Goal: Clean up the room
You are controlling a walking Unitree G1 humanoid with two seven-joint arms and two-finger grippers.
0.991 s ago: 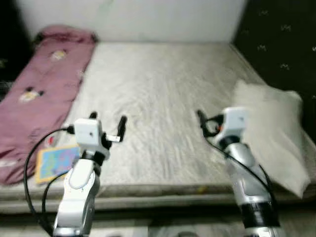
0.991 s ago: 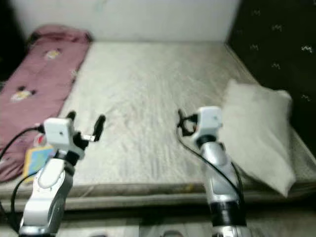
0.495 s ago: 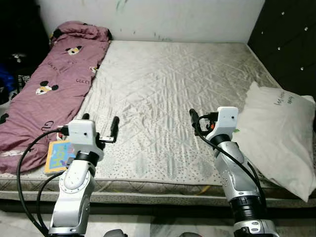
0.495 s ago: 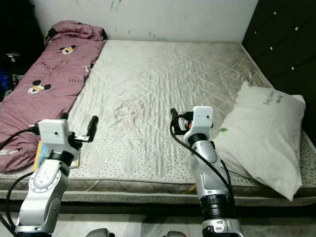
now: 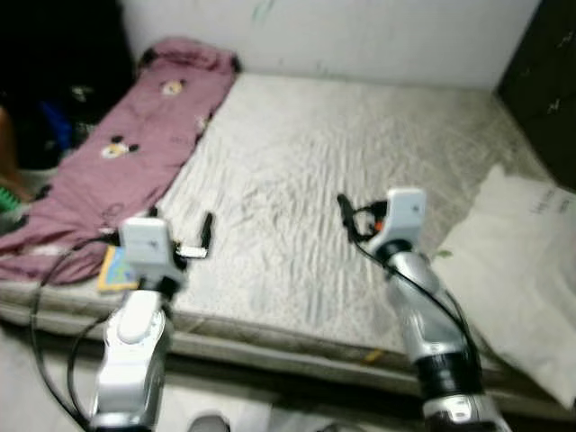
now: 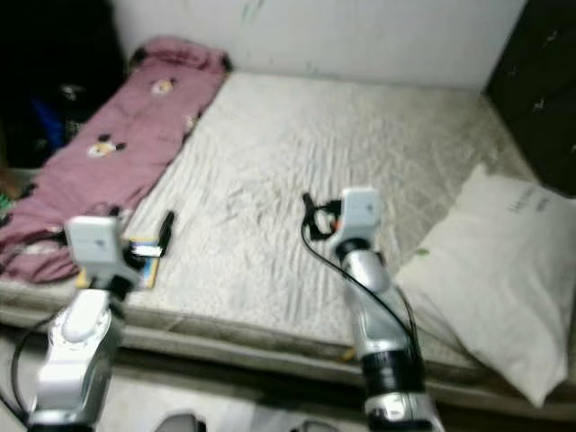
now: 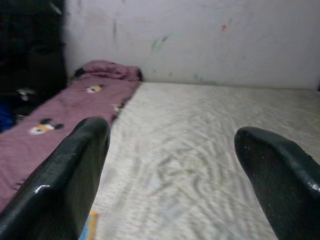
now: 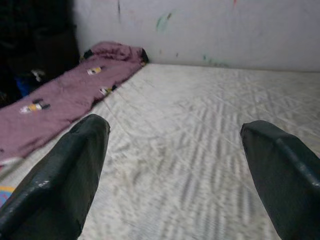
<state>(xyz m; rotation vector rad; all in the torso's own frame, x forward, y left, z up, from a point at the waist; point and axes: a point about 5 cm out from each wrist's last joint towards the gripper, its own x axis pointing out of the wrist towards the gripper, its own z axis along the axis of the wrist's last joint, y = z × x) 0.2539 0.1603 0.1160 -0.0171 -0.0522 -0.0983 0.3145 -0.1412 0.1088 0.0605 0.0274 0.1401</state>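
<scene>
A bare quilted mattress (image 5: 297, 171) lies before me. Along its left side is a maroon blanket (image 5: 135, 144) with cartoon prints, and a white pillow (image 5: 526, 261) rests at its right edge. A colourful flat book (image 5: 112, 268) lies at the front left corner, just below the blanket. My left gripper (image 5: 180, 225) hovers open over the mattress beside the book, holding nothing. My right gripper (image 5: 353, 219) hovers open over the middle front of the mattress, left of the pillow. In both wrist views the black fingers (image 7: 75, 180) (image 8: 65, 175) stand wide apart over the bare mattress.
A white wall (image 5: 360, 36) runs behind the bed and a black padded headboard (image 5: 549, 63) stands at the right. Dark clutter with blue items (image 5: 54, 121) sits left of the bed. The mattress's front edge (image 5: 270, 346) is close below my arms.
The whole picture has shifted and tilted and is now blurred, so the camera moved. Both arms keep the same raised pose with fingers open.
</scene>
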